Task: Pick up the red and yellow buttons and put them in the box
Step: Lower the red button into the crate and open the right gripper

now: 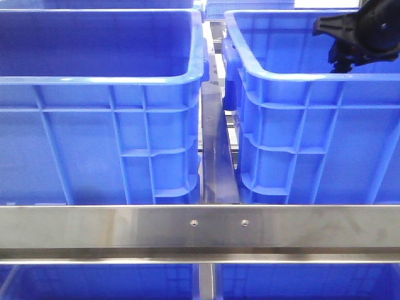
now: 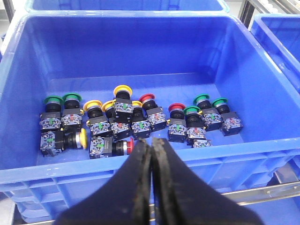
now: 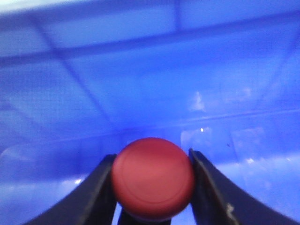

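In the left wrist view a blue crate (image 2: 140,51) holds several push buttons on black switch blocks: red caps (image 2: 146,99) (image 2: 176,108), yellow caps (image 2: 123,90) (image 2: 92,105) and green caps (image 2: 53,100). One red button (image 2: 125,147) lies on its side near the crate's near wall. My left gripper (image 2: 151,143) hangs over that wall, shut and with nothing in it. My right gripper (image 3: 151,154) is shut on a red button (image 3: 153,180), whose round cap fills the gap between the fingers (image 3: 101,187). It is inside a blue box (image 3: 140,70). The right arm (image 1: 357,32) shows over the right-hand crate (image 1: 300,112).
Two tall blue crates stand side by side, the left one (image 1: 100,125) and the right one, with a narrow metal channel (image 1: 219,156) between them. A steel rail (image 1: 200,228) runs across in front. More blue crates (image 2: 276,33) border the button crate.
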`<control>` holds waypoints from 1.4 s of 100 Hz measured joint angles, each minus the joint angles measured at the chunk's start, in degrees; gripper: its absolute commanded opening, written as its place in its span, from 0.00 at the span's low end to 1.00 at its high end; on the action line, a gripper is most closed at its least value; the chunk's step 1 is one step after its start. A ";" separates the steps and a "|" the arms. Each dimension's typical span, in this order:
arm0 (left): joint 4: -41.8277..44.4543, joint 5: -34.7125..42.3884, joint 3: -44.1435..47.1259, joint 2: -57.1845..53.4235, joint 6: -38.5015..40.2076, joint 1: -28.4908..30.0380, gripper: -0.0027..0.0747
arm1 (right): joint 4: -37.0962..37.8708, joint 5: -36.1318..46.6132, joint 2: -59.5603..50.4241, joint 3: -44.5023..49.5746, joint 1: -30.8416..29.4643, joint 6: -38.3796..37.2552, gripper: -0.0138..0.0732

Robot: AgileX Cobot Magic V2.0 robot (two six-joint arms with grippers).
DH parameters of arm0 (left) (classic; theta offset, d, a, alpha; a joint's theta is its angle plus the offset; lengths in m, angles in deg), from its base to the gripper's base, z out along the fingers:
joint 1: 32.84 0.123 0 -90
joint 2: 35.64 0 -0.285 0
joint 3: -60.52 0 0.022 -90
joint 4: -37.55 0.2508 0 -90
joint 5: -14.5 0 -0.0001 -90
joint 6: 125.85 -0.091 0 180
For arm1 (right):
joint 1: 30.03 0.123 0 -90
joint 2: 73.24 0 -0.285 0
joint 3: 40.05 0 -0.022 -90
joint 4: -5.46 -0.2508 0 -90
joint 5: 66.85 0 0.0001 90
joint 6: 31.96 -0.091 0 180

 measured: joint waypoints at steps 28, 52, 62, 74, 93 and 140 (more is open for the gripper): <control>0.00 0.00 0.00 0.00 0.00 0.00 0.01 | 0.00 0.00 3.96 -2.52 0.00 0.00 0.20; 0.00 0.00 0.00 0.00 0.00 0.00 0.01 | 0.00 -1.35 6.03 -2.86 0.00 0.00 0.20; 0.00 0.10 0.00 0.00 0.00 0.00 0.01 | 0.10 -2.11 6.25 -2.92 0.00 0.09 0.20; 0.00 0.10 0.00 0.00 0.00 0.00 0.01 | 0.31 -2.92 6.25 -3.00 0.00 0.14 0.33; 0.00 0.10 0.00 0.00 0.00 0.00 0.01 | 0.42 -4.21 6.25 -3.06 -0.24 0.23 0.60; 0.00 0.10 0.00 0.00 0.00 0.00 0.01 | 0.96 -8.08 5.86 -2.85 0.02 0.23 0.63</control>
